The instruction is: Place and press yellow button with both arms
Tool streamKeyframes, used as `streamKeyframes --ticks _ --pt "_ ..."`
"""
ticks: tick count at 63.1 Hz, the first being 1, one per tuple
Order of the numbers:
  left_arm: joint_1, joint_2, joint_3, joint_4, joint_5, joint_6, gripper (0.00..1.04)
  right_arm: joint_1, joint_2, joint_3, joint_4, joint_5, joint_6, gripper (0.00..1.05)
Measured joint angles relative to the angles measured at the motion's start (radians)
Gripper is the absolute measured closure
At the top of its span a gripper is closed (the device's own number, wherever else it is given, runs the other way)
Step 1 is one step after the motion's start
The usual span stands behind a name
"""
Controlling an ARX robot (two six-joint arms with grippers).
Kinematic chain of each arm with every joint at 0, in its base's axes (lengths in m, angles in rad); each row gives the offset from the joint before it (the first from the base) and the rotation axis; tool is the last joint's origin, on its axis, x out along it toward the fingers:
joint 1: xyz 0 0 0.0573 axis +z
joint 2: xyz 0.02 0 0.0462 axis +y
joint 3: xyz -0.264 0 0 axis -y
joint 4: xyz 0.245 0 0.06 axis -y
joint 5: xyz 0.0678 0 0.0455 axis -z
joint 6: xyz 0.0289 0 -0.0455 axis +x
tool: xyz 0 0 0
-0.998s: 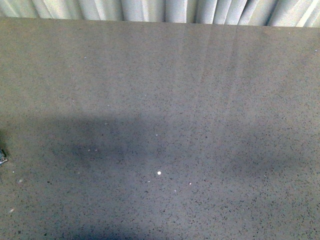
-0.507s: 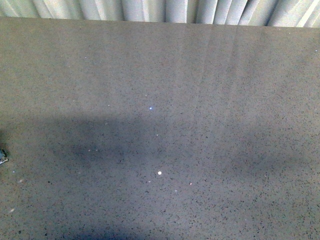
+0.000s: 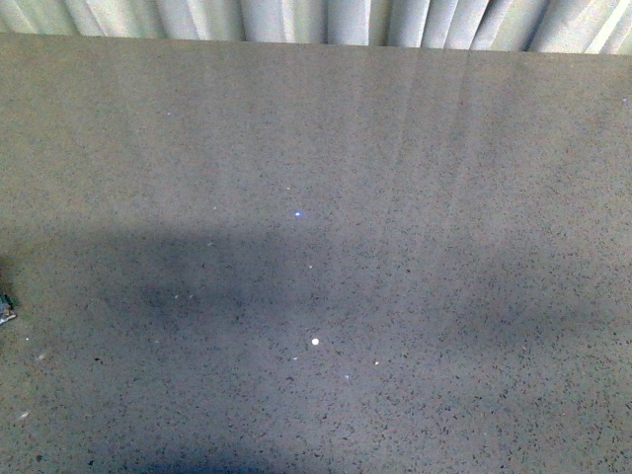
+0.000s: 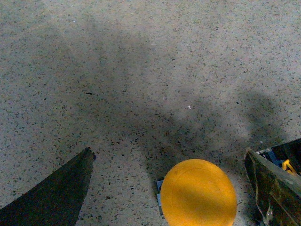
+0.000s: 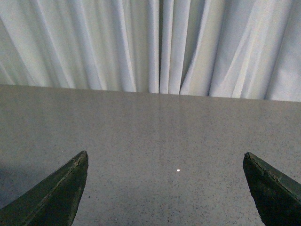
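The yellow button (image 4: 198,193) shows only in the left wrist view. Its round yellow cap is seen from above, with a sliver of bluish-grey base (image 4: 159,200) at its side, standing on the speckled grey table (image 4: 141,70). My left gripper (image 4: 169,151) is open, with its fingers (image 4: 56,193) wide apart on either side of the button and not touching it. My right gripper (image 5: 164,156) is open and empty over bare table, pointing at the curtain. In the front view neither arm nor the button can be made out.
A white pleated curtain (image 3: 326,18) hangs behind the table's far edge and also shows in the right wrist view (image 5: 150,42). A small dark bit (image 3: 6,312) sits at the far left edge of the front view. A white speck (image 3: 315,342) lies mid-table.
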State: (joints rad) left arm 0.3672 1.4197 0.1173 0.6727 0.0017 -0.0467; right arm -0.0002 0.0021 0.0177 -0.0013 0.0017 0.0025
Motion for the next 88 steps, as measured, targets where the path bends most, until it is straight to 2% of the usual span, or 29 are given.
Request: streamKeyframes --ticks 49,63,75,80,83,88 --pt "-0.034 0.047 0.000 0.034 -0.047 0.021 0.10 0.000 0.000 0.000 0.000 0.000 0.000 0.09" --pt "-0.036 0.043 0.000 0.034 -0.047 0.029 0.36 0.000 0.000 0.000 0.000 0.000 0.000 0.09" --pt "-0.039 0.043 0.000 0.033 -0.047 0.032 0.48 0.000 0.000 0.000 0.000 0.000 0.000 0.09" --pt "-0.040 0.043 0.000 0.032 -0.048 0.035 0.64 0.000 0.000 0.000 0.000 0.000 0.000 0.09" --pt "-0.042 0.042 0.000 0.029 -0.051 0.036 0.68 0.000 0.000 0.000 0.000 0.000 0.000 0.09" --pt "-0.044 0.037 0.000 0.023 -0.054 0.036 0.71 0.000 0.000 0.000 0.000 0.000 0.000 0.09"
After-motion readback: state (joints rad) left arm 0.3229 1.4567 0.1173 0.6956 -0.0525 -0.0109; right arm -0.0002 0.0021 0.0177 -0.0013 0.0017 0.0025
